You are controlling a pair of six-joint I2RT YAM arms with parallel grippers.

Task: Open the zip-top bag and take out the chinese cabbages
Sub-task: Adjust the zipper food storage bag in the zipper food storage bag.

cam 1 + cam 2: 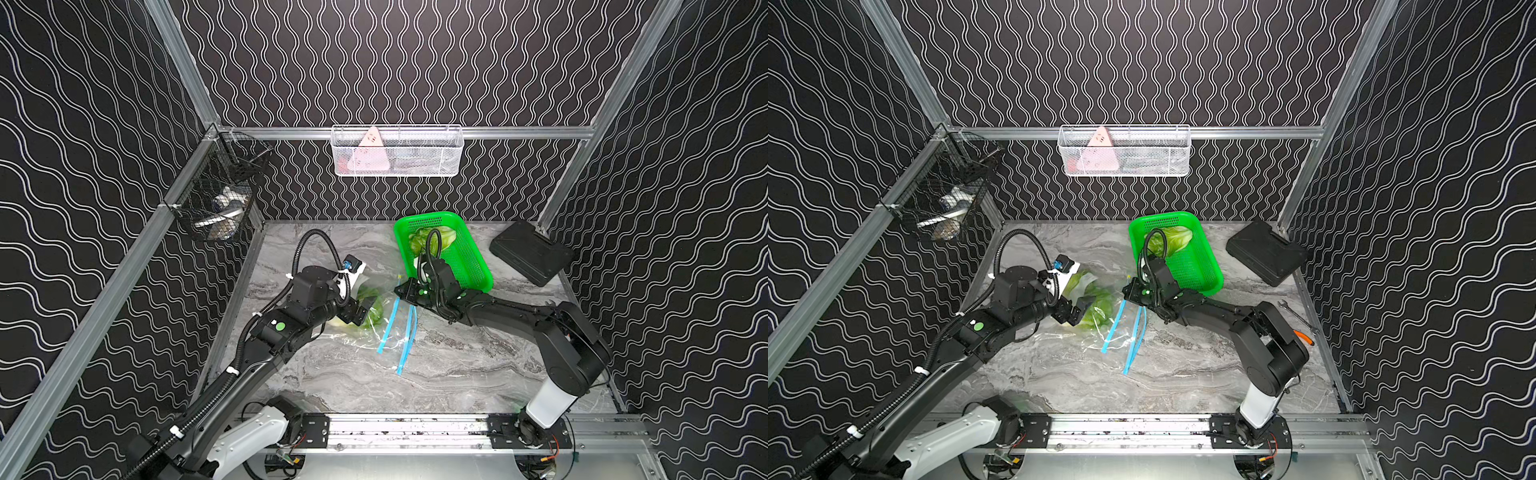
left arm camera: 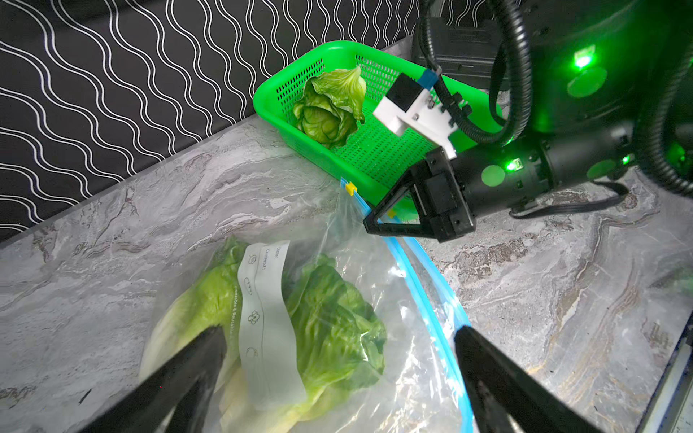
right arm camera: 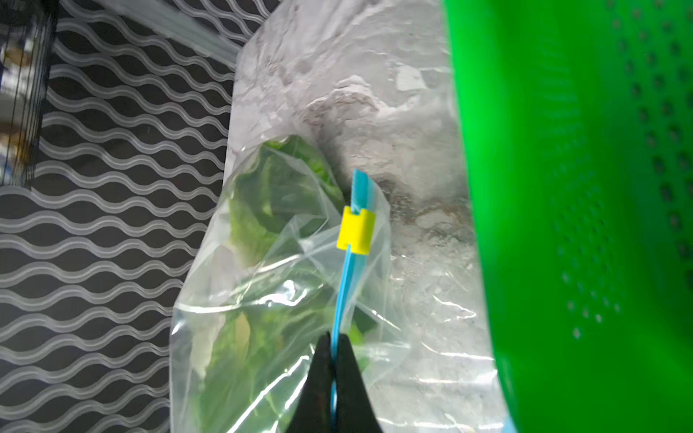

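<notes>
Black fingertips (image 3: 352, 378) of the right gripper (image 3: 335, 345) sit closest in the right wrist view, pressed together on the blue zip strip (image 3: 347, 285) of the zip-top bag (image 3: 262, 337), just short of the yellow slider (image 3: 356, 232); taking the marble tabletop (image 1: 457, 365) in both top views as a clock face with the back wall at 12, this arm reaches in from 5 o'clock, and its claw sits just beside the green mesh basket (image 1: 467, 257); the bag lies a little toward 9 o'clock of centre, its two blue strips parted so that the mouth gapes toward 3 o'clock; two chinese cabbages (image 2: 330, 318) lie side by side inside the clear plastic, white stalk ends nearest the left arm, a white label panel across them; the third cabbage (image 1: 432, 241) rests in the basket at 1 o'clock; the left gripper (image 2: 339, 331), coming from 7 o'clock, hangs over the bagged heads with its jaws spread wide, one finger on either side of them; whether its tips touch the plastic I cannot tell; a black case (image 1: 528, 257) lies at 2 o'clock, well apart from the bag; a white wire basket (image 1: 397, 151) hangs on the back wall at 12 o'clock.
</notes>
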